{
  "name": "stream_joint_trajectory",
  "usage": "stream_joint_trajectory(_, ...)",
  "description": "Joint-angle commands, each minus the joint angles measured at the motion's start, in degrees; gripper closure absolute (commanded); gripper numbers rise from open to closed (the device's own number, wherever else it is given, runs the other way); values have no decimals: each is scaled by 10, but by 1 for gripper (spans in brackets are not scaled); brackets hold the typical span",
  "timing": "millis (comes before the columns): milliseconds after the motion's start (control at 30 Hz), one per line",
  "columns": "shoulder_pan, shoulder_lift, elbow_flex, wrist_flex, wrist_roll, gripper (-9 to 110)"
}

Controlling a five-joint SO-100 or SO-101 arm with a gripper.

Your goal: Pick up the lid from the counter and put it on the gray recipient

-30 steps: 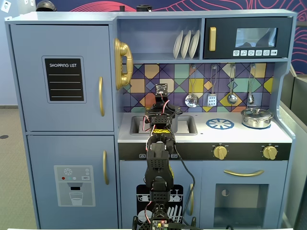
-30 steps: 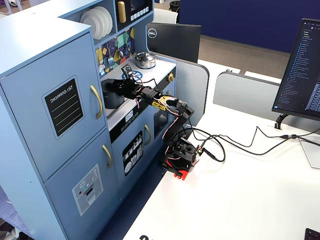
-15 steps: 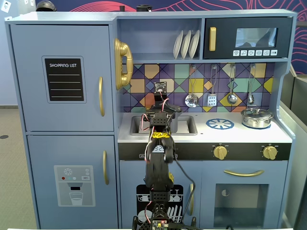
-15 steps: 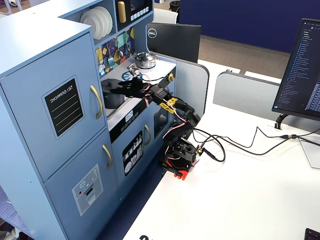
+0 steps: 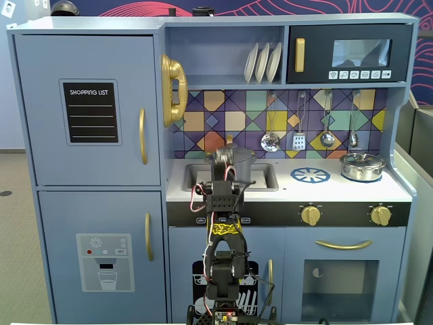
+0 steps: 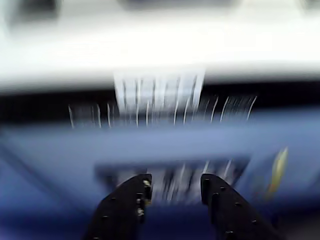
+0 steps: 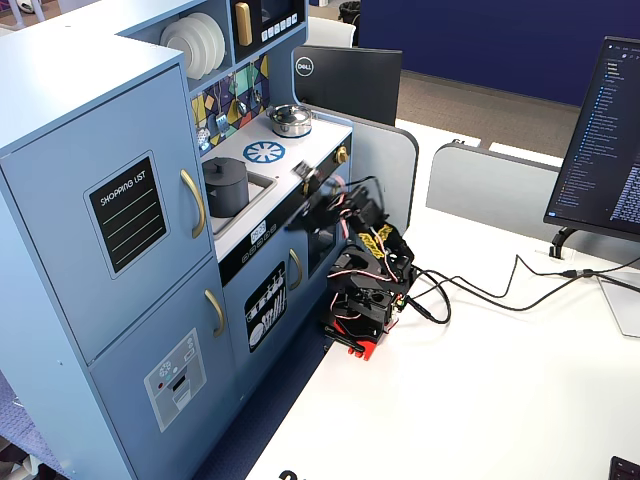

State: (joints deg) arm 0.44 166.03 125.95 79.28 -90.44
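The gray recipient (image 7: 225, 187) stands in the sink recess of the counter (image 7: 303, 137). Its top looks closed by a flat dark-gray disc, the lid (image 7: 224, 166). No separate lid lies on the counter. In a fixed view the pot (image 5: 241, 161) is partly hidden behind the arm. My gripper (image 6: 172, 182) is open and empty. The blurred wrist view shows it facing the kitchen's blue front below the counter edge. In a fixed view the gripper (image 7: 318, 188) is a blur in front of the black knob panel, apart from the pot.
A shiny silver pot (image 5: 362, 166) with its lid stands at the counter's right, also seen in a fixed view (image 7: 290, 120). A printed blue burner ring (image 5: 310, 175) lies between it and the sink. Utensils (image 5: 298, 139) hang on the back wall. A monitor (image 7: 600, 140) and cables (image 7: 480, 290) are on the white table.
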Motion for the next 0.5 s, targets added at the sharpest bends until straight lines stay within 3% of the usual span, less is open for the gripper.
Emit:
stream_joint_trajectory(0,18,9,120,-52,23,101)
stream_joint_trajectory(200,-4,7,314,-171,43,101)
stream_joint_trajectory(467,-17,113,424,-10,35,101)
